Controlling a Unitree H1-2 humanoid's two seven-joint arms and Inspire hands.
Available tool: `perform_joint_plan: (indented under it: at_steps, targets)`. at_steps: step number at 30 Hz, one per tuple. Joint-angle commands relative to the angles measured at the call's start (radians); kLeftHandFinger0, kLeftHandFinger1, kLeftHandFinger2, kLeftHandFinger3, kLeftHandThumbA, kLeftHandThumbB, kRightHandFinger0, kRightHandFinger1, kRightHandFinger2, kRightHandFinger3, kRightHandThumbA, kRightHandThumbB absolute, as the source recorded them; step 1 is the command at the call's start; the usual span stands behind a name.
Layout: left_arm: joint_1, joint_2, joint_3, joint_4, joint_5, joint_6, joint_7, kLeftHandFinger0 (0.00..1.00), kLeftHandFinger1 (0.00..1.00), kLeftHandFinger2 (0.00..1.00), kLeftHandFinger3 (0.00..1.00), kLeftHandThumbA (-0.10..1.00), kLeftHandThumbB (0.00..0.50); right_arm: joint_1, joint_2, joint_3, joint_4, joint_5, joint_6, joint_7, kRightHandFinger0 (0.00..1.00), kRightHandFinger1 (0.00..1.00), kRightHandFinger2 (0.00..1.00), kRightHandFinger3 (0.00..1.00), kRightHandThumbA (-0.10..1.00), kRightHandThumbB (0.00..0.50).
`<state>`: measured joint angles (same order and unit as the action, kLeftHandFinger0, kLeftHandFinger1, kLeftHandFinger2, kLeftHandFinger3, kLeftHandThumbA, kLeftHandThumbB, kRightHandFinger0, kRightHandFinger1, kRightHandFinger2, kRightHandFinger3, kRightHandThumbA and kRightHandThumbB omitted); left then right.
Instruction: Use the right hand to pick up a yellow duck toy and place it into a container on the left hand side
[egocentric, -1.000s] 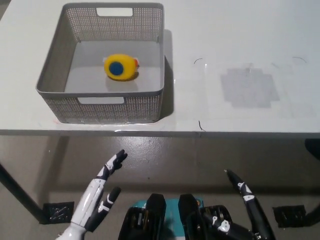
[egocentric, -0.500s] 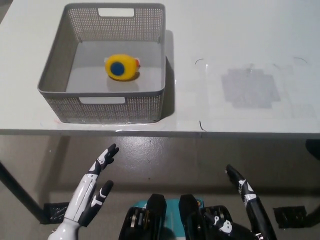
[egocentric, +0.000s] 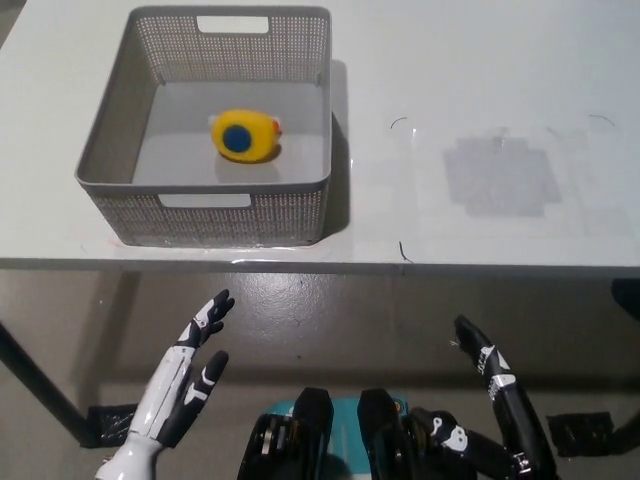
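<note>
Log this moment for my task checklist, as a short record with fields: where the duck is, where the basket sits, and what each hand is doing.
duck: yellow duck lying on the floor of the basket, tipped over
basket: grey mesh basket on the white table, at its left part, near the front edge
left hand: white left hand below the table edge, open, holding nothing
right hand: black right hand below the table edge, open, holding nothing
task state: duck already in the basket

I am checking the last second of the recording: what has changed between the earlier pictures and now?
The white left hand sank a little and drifted toward picture left, open. The black right hand rose slightly, open. Nothing was grasped or released. The yellow duck toy lies in the grey basket as before.
</note>
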<state>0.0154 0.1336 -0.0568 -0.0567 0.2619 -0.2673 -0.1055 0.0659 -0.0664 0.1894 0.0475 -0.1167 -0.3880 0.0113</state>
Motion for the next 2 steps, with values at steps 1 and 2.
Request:
perform_joint_plan:
  at_steps: [1, 2]
  targets:
    - [-0.01, 0.012, 0.001, -0.034, -0.018, -0.008, 0.007, 1.0, 1.0, 1.0, 1.0, 1.0, 0.164, -0.022, -0.005, -0.013, -0.017, 0.033, -0.049, 0.019, 1.0, 1.0, 1.0, 1.0, 1.0, 0.397]
    - [-0.01, 0.012, 0.001, -0.034, -0.018, -0.008, 0.007, 1.0, 1.0, 1.0, 1.0, 1.0, 0.164, -0.022, -0.005, -0.013, -0.017, 0.033, -0.049, 0.019, 1.0, 1.0, 1.0, 1.0, 1.0, 0.397]
